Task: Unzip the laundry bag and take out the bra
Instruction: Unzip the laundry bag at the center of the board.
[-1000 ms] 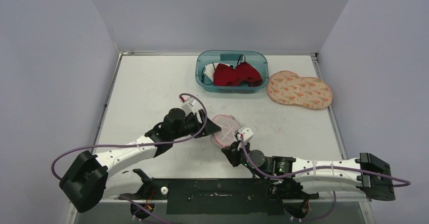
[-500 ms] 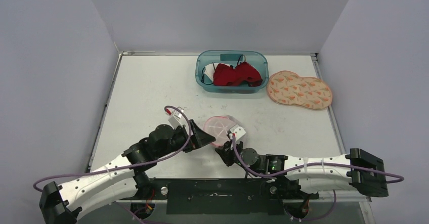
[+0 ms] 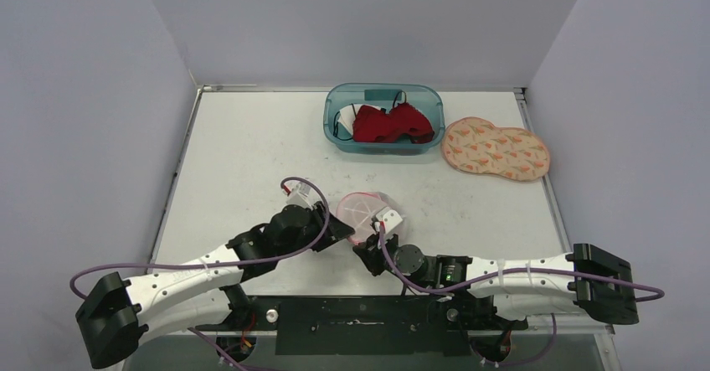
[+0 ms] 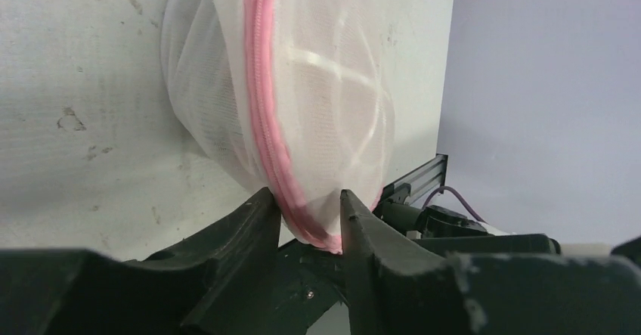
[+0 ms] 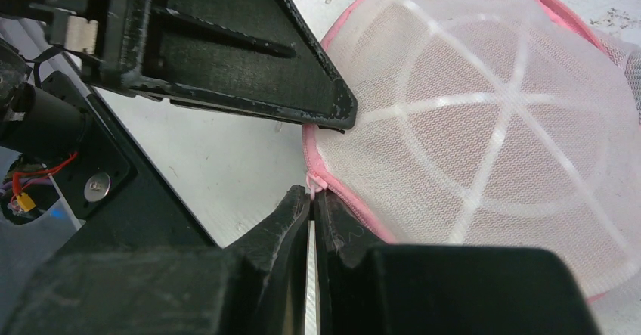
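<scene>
More closed than a second ago, left tool is closing on the pink rim of the laundry bag; right tool, fully closed, holds the zipper pull. Brace the bag and draw the pull steadily along the rim.

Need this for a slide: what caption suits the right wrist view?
Right gripper pinches the mesh laundry bag's pink zipper while the left gripper closes in on its edge.

We see near side of bag blocked: left gripper closing on rim, right gripper pinching zip tab, tips close together. Far side of bag open to us. Bin and pouch nearly touching at back. Table left of bag under left arm.
</scene>
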You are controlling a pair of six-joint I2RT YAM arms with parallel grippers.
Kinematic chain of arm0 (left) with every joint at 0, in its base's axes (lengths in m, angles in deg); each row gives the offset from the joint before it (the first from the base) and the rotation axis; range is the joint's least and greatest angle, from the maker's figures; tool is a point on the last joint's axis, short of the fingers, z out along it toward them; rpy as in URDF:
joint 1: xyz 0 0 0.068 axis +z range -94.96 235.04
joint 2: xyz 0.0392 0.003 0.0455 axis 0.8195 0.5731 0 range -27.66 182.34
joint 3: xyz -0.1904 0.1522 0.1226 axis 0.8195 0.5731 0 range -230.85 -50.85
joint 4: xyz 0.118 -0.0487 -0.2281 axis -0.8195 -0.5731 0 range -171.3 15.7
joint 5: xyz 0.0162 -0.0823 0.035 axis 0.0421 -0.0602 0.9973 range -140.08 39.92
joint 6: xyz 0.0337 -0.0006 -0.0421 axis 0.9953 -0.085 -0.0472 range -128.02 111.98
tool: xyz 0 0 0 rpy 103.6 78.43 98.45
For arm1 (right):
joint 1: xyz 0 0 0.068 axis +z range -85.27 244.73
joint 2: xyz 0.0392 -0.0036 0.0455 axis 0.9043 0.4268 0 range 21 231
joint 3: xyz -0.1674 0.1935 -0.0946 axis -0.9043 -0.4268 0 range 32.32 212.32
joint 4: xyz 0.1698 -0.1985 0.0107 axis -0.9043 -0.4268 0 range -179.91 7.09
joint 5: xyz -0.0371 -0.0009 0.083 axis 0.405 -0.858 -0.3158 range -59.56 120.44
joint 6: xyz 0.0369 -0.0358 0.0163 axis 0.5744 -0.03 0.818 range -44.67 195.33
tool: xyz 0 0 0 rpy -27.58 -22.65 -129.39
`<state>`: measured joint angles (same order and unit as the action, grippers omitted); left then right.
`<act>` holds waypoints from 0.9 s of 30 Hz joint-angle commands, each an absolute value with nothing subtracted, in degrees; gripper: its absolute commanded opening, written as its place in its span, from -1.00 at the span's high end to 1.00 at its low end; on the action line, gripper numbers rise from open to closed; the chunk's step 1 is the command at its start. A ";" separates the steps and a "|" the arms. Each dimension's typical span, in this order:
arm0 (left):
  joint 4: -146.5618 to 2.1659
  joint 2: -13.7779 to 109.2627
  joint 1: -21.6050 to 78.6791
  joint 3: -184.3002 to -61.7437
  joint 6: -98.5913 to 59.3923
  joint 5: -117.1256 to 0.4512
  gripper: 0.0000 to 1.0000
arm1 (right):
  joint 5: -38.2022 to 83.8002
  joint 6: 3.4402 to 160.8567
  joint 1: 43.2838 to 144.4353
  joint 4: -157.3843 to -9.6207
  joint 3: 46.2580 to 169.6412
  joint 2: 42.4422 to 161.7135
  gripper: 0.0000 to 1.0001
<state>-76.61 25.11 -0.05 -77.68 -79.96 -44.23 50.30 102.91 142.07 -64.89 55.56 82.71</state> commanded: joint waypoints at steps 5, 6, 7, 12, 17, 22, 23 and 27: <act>-73.76 24.88 2.82 -78.65 -79.08 -42.91 0.97 | 50.28 102.23 142.16 -61.69 57.45 81.13 0.89; -73.96 24.34 3.28 -78.37 -78.93 -42.83 1.00 | 50.44 102.23 142.16 -62.03 57.35 80.95 0.89; -74.17 23.88 3.68 -78.24 -78.75 -42.90 1.00 | 50.66 102.18 142.16 -62.38 57.30 80.87 0.89; -77.18 21.54 5.94 -77.88 -76.86 -43.32 1.00 | 52.13 101.97 142.00 -64.95 57.27 79.09 0.89; -76.33 19.76 8.86 -75.94 -75.71 -46.77 1.00 | 53.66 102.39 141.03 -68.36 56.40 76.37 0.89; -70.53 19.72 11.21 -73.42 -74.84 -52.56 1.00 | 54.37 103.53 139.45 -71.19 54.99 73.79 0.89; -69.87 20.14 11.69 -73.36 -74.43 -53.66 1.00 | 54.23 103.69 139.20 -71.48 54.71 73.29 0.89; -67.30 22.60 12.70 -73.97 -72.53 -57.11 1.00 | 54.34 103.81 138.57 -72.54 54.21 72.23 0.90</act>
<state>-73.24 20.85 11.38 -73.44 -75.96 -53.13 52.53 103.23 139.30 -71.38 54.73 74.08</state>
